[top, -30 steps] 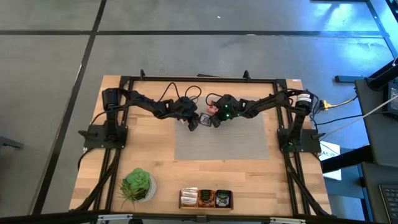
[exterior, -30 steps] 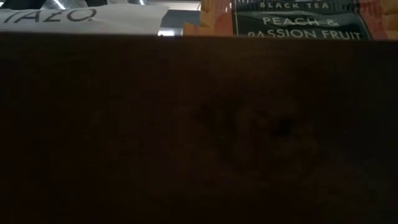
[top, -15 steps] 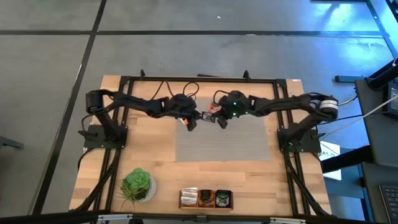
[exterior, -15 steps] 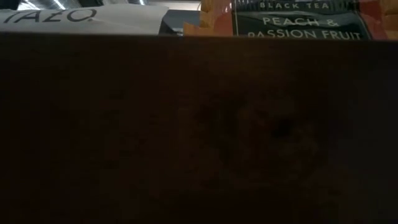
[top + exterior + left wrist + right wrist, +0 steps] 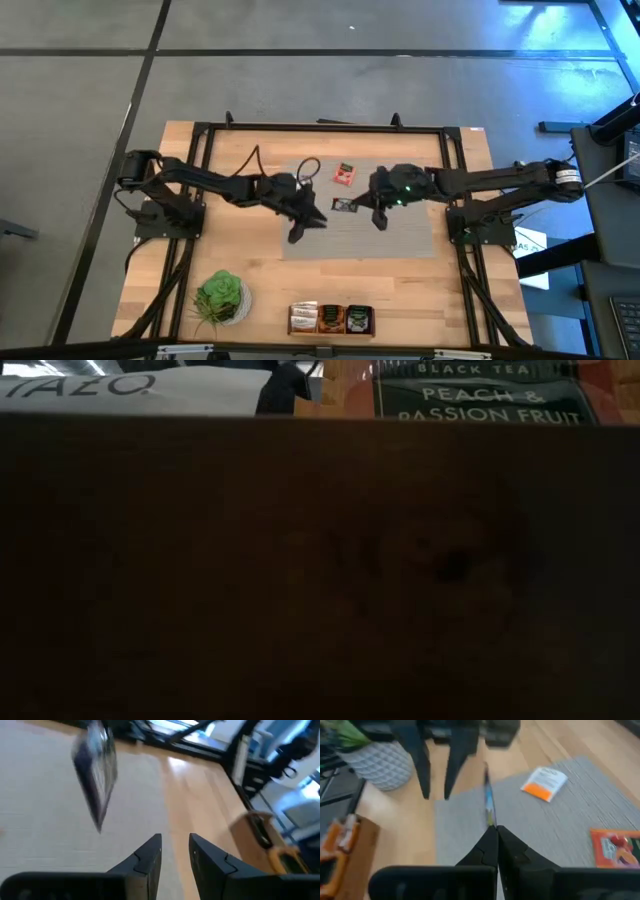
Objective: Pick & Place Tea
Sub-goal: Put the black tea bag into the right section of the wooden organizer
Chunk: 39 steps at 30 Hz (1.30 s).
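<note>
My right gripper (image 5: 496, 834) is shut on a black tea sachet (image 5: 488, 802), which shows over the grey mat (image 5: 400, 235) in the high view (image 5: 343, 205). My left gripper (image 5: 175, 851) hangs open a little way to the sachet's left (image 5: 303, 226), touching nothing, and the sachet (image 5: 95, 772) shows ahead of it. An orange sachet (image 5: 345, 174) lies flat on the mat's far part. A white-and-orange sachet (image 5: 545, 782) also lies flat on the mat. My right gripper pinches the black sachet by one edge (image 5: 490, 822) between its two fingers. The fingers come from the table's right, slanting down. The sachet sticks out ahead of the fingertips, edge-on to the wrist camera, lifted clear of the mat.
A green potted plant (image 5: 220, 297) stands near the front left. A wooden holder (image 5: 330, 319) with several sachets sits at the front edge and blocks nearly all of the low view (image 5: 320, 560). Black frame bars (image 5: 320, 127) run along the table's far edge and sides.
Both grippers have risen and come from the mat's far edge toward the table's near edge. The black sachet has gone with my right gripper, clear of the mat. The orange sachet has stayed where it lay.
</note>
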Available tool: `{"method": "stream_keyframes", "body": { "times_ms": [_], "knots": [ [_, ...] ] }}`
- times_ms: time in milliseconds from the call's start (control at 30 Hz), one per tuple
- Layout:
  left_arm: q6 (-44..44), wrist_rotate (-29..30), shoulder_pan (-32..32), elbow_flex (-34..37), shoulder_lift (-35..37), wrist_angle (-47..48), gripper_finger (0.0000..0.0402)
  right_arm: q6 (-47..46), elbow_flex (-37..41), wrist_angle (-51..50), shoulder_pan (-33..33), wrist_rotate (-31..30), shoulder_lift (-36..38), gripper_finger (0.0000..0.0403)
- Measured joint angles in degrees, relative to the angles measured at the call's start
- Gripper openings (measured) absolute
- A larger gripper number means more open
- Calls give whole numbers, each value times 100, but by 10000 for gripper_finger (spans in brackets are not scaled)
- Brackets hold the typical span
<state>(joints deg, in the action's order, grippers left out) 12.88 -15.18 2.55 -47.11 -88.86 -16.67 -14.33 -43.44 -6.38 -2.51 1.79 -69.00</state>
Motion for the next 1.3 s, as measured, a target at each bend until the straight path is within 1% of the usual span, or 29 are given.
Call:
{"method": "stream_keyframes", "body": {
  "times_ms": [100,233,367,467,533,700,767,833,933,1100,1300],
  "knots": [
    [-4,2,-318,2,-4,17,96,-38,0,89,455,-216,220,3],
    [-14,3,-694,2,-41,-10,97,-38,0,401,1068,-314,351,3],
    [-172,24,-1013,0,-39,-339,95,-13,0,780,1558,-325,366,2],
    [-427,24,-1183,0,-39,-700,95,-177,0,792,1804,-538,364,3],
    [-424,24,-1257,0,-39,-814,97,-470,0,600,1864,-563,364,3],
    [229,57,-1255,0,-39,-884,95,-1302,0,20,1920,-260,268,4],
    [419,164,-1189,0,-39,-873,93,-1505,0,-57,1951,-210,81,4],
    [670,415,-1118,0,-39,-778,91,-1669,0,-28,1973,-110,-143,4],
    [968,629,-983,0,-39,-664,90,-1692,0,127,1972,53,-558,4],
    [1257,663,-792,0,-39,-227,90,-1679,0,618,1933,92,-1111,4],
    [1400,662,-766,0,-39,14,90,-1504,0,1147,1658,135,-1421,5]
  ]
}}
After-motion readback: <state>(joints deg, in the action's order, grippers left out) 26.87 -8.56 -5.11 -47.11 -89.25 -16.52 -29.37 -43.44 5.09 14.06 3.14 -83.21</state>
